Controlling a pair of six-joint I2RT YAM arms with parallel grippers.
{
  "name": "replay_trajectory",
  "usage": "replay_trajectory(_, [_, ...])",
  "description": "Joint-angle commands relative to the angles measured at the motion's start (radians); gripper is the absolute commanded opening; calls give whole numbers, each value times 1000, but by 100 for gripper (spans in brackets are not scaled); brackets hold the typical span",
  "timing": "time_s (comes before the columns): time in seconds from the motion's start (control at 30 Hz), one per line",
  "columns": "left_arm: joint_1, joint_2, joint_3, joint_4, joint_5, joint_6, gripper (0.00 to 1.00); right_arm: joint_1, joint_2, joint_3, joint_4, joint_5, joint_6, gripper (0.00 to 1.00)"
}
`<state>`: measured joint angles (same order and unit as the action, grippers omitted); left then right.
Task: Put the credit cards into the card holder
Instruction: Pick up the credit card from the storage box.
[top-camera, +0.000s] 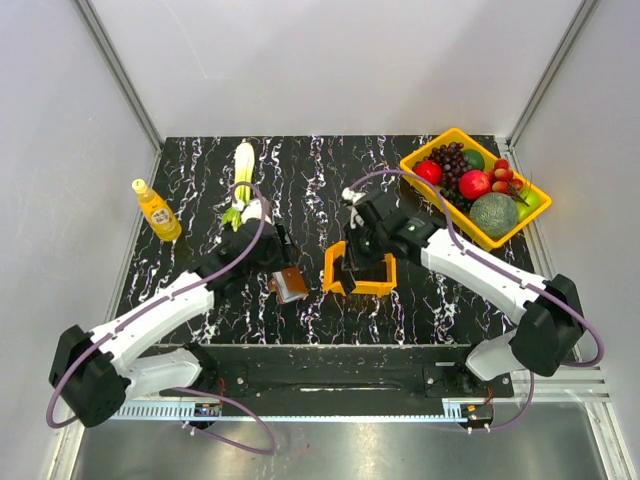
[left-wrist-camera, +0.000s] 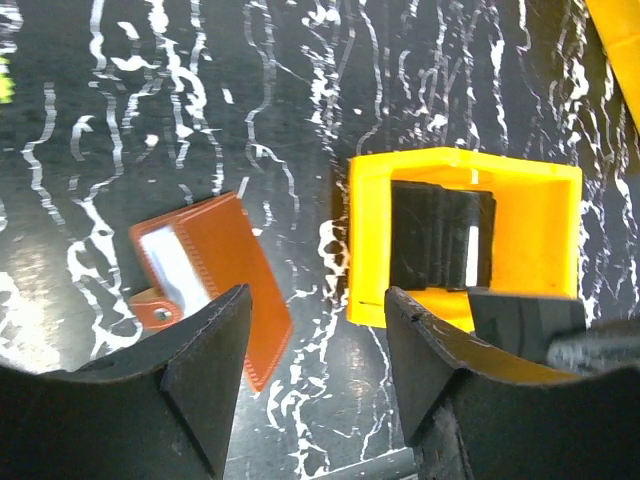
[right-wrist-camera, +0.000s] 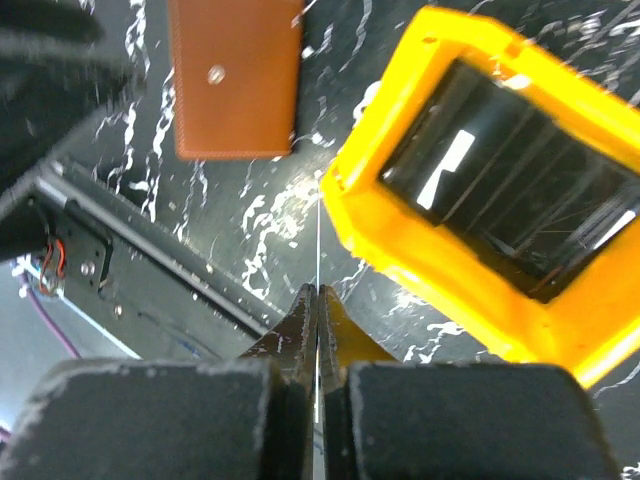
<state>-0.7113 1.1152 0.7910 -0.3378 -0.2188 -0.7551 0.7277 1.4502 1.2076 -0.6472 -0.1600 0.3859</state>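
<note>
The brown card holder (top-camera: 290, 284) lies on the black marbled table, left of the small orange bin (top-camera: 372, 288). In the left wrist view the holder (left-wrist-camera: 225, 255) shows a pale card face (left-wrist-camera: 172, 272) at its left side. My left gripper (left-wrist-camera: 315, 300) is open and empty, above the table between holder and bin. My right gripper (right-wrist-camera: 318, 292) is shut on a thin card seen edge-on (right-wrist-camera: 318, 235), just outside the bin's near corner (right-wrist-camera: 400, 240). Dark flat cards (left-wrist-camera: 440, 240) stand inside the bin. The holder also shows in the right wrist view (right-wrist-camera: 235, 80).
A yellow tray (top-camera: 415, 160) of fruit stands at the back right. A yellow bottle (top-camera: 157, 210) stands at the left, and a pale vegetable (top-camera: 243, 165) lies at the back. The black base rail (right-wrist-camera: 130, 260) runs along the table's near edge.
</note>
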Motion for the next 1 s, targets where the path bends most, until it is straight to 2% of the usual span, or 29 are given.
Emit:
replay_trajectory(0.0, [45,-96,-12,-82,-74,22,59,67,-53,-20,26,-38,13,0])
replay_trajectory(0.1, [67,-132,-44,-122,-85,2,55,93,-54,-7,83,-47,45,0])
replay_trajectory(0.2, [84,-155,-85,-171,-106,-36,44,150,-1,49,96,-41,50,0])
replay_trajectory(0.27, [105,-179,-131,-184,-103,-61,42,202,44,84,112,-21,57,0])
replay_trajectory(0.33, [134,-204,-182,-147,-71,-75,45,231,94,119,124,9,71,0])
replay_trajectory(0.4, [170,-207,-219,-113,-36,-79,53,242,143,147,126,39,79,0])
replay_trajectory(0.6, [191,-160,-254,-53,10,-66,62,242,182,175,130,54,84,0])
replay_trajectory(0.73, [191,-121,-260,-18,39,-61,63,242,176,162,136,54,87,0])
replay_trajectory(0.97, [191,-66,-286,82,84,-70,70,242,183,155,150,40,85,0])
